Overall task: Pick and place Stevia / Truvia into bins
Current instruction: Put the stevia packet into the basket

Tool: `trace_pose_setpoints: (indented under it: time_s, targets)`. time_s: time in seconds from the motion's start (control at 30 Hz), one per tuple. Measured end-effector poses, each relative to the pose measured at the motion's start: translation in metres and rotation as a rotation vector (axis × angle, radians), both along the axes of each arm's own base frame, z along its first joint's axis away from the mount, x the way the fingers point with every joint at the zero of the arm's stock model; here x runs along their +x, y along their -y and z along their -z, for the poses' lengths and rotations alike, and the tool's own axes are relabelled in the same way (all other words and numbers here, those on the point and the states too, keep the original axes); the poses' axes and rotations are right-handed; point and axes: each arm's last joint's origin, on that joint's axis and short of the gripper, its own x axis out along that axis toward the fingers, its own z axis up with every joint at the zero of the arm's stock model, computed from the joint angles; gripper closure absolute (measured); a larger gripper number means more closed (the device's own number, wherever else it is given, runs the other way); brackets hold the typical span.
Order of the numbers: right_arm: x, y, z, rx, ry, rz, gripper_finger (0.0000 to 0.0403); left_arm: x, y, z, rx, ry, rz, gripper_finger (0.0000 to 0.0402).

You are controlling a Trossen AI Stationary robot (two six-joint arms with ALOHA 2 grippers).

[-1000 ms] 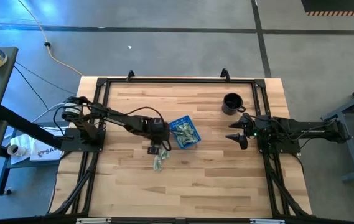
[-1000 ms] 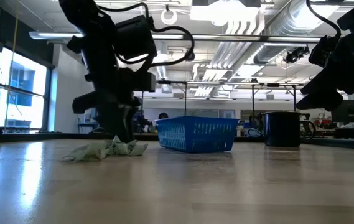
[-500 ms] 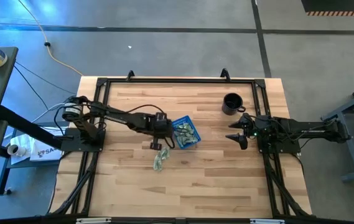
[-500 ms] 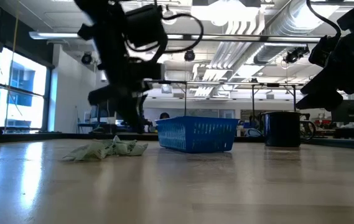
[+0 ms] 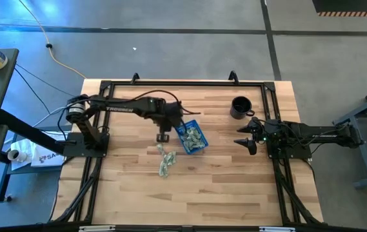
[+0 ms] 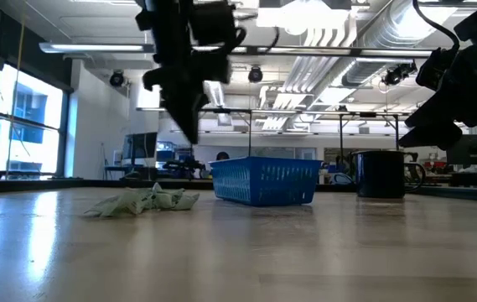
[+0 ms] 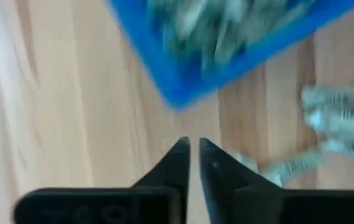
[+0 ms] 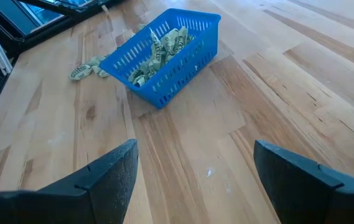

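Left wrist view, blue tray [image 7: 183,87] beyond near-closed jaws

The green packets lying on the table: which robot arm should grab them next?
Probably the left. Its gripper hangs close to the loose packets, beside the blue tray. The right gripper waits far off by the black mug.

Left gripper [image 7: 190,163] raised mid-table, nearly closed; right gripper [image 5: 242,142] parked, spread wide
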Motion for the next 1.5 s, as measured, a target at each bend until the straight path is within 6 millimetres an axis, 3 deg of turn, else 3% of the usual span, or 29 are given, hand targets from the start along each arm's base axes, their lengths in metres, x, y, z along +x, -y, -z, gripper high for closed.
trace_pose_setpoints:
  time_s: [0.13,0.23,0.53,0.67,0.83,1.17,1.5]
  targets:
    - [0.0,0.0,0.0,0.0,0.0,0.0,0.0096,-0.019,-0.009,0.009,-0.136,-0.146,-0.192,0.0286]
    - [0.0,0.0,0.0,0.0,-0.001,0.0,0.0096,-0.027,-0.007,0.016,-0.231,-0.211,-0.238,0.0256]
    - [0.0,0.0,0.001,0.0,-0.002,0.0,0.0096,-0.04,0.017,0.047,-0.223,-0.298,-0.09,0.017]
    - [0.0,0.0,0.001,0.0,-0.002,0.0,0.0096,-0.042,0.02,0.061,-0.173,-0.282,-0.082,0.0153]
    - [0.0,0.0,0.001,0.0,-0.001,0.0,0.0096,-0.043,0.02,0.067,-0.164,-0.256,-0.13,0.0169]
    - [0.0,0.0,0.0,0.0,-0.001,0.0,0.0096,-0.031,0.02,0.066,-0.207,-0.13,-0.085,0.024]
    - [0.0,0.0,0.001,0.0,-0.005,0.0,0.0096,-0.023,0.016,0.087,-0.14,-0.173,-0.026,0.0314]
